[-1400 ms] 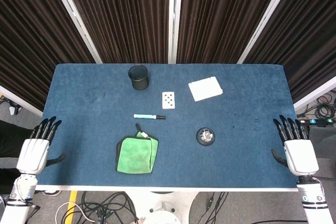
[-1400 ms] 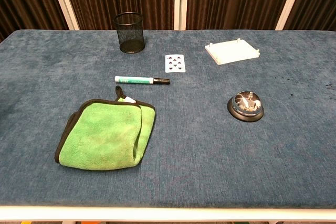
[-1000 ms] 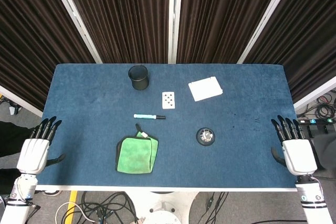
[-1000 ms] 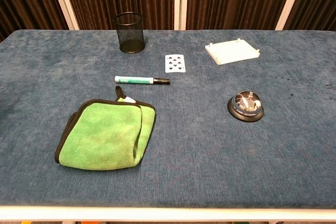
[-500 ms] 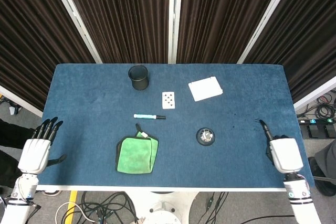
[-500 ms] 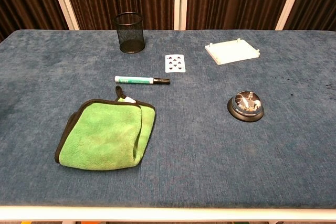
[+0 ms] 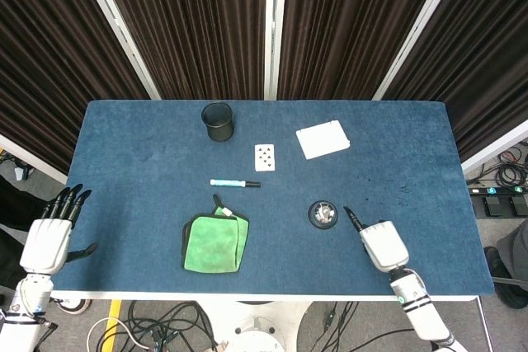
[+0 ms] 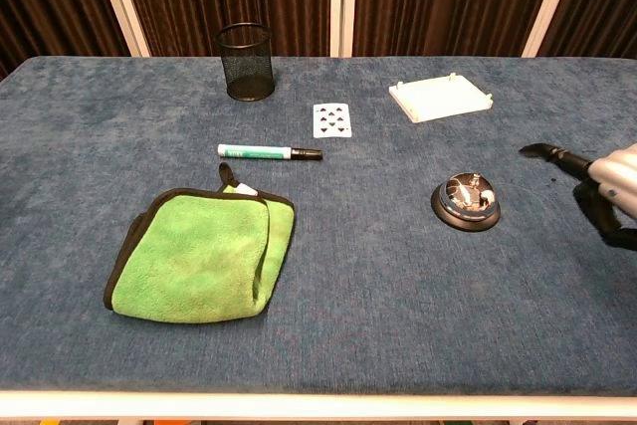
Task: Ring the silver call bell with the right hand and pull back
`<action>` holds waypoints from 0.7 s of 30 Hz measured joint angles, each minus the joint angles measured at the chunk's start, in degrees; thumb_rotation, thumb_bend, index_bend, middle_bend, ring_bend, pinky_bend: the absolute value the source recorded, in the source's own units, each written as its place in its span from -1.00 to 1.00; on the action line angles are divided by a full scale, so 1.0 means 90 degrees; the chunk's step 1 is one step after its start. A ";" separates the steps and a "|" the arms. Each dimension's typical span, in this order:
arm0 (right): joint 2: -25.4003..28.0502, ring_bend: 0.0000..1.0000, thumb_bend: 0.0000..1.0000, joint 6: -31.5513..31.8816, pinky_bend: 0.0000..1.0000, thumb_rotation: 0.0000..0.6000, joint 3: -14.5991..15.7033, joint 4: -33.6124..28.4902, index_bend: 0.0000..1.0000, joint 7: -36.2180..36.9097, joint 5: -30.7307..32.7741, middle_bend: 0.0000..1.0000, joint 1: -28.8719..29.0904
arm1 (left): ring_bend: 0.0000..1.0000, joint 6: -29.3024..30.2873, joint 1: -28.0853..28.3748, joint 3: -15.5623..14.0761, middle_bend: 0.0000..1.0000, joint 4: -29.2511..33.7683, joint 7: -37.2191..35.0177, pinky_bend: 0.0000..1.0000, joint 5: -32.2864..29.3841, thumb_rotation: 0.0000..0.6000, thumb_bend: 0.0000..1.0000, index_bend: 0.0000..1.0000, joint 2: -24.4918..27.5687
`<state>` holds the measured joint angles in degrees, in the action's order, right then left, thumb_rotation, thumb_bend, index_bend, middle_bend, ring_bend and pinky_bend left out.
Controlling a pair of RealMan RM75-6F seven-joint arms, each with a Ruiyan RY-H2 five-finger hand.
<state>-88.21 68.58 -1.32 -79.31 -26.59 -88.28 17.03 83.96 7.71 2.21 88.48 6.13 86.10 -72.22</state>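
Right hand (image 7: 381, 243) now nearer bell (image 7: 323, 214); cloth (image 7: 215, 243), marker (image 7: 235, 183) aside.

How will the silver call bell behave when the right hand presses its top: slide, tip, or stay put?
The call bell has a wide dark base and low dome, so it will probably not tip. The blue table cover looks fuzzy, so sliding seems unlikely. An off-centre press from the right hand might nudge it.

Blue table (image 7: 148, 162); green cloth (image 7: 215, 243); silver bell (image 7: 323, 214), black base; black mesh cup (image 7: 218, 121).

Glossy metal bell (image 8: 466, 198) (matt cloth table (image 8: 398, 286))
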 measured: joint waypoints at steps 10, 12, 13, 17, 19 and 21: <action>-0.0344 0.65 1.00 -0.0395 0.42 1.00 -0.0044 0.0066 -1.00 -0.0368 0.0337 0.81 0.0257 | -1.00 -0.0016 -0.0023 -0.0009 -0.98 -0.0098 -0.0129 -0.67 -0.0031 1.00 -0.95 -0.82 0.0080; -0.0386 0.65 1.00 -0.0415 0.42 1.00 -0.0072 0.0084 -1.00 -0.0373 0.0368 0.81 0.0299 | -1.00 -0.0025 -0.0031 -0.0008 -0.98 -0.0123 -0.0155 -0.67 -0.0052 1.00 -0.95 -0.82 0.0102; -0.0399 0.65 1.00 -0.0424 0.42 1.00 -0.0080 0.0086 -1.00 -0.0375 0.0378 0.81 0.0317 | -1.00 -0.0028 -0.0032 -0.0007 -0.98 -0.0130 -0.0167 -0.67 -0.0058 1.00 -0.95 -0.82 0.0107; -0.0454 0.65 1.00 -0.0464 0.42 1.00 -0.0103 0.0079 -1.00 -0.0445 0.0427 0.81 0.0389 | -1.00 -0.0036 -0.0036 -0.0002 -0.98 -0.0159 -0.0218 -0.68 -0.0071 1.00 -0.95 -0.82 0.0117; -0.0475 0.65 1.00 -0.0485 0.42 1.00 -0.0095 0.0081 -1.00 -0.0492 0.0463 0.81 0.0401 | -1.00 -0.0036 -0.0037 -0.0002 -0.98 -0.0175 -0.0242 -0.68 -0.0067 1.00 -0.95 -0.82 0.0114; -0.0501 0.65 1.00 -0.0523 0.42 1.00 -0.0073 0.0111 -1.00 -0.0528 0.0528 0.81 0.0403 | -1.00 -0.0039 -0.0039 -0.0007 -0.98 -0.0192 -0.0261 -0.68 -0.0063 1.00 -0.95 -0.82 0.0105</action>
<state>-92.71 63.88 -1.97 -78.31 -31.35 -83.53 20.66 83.61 7.36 2.14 86.75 3.78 85.54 -71.28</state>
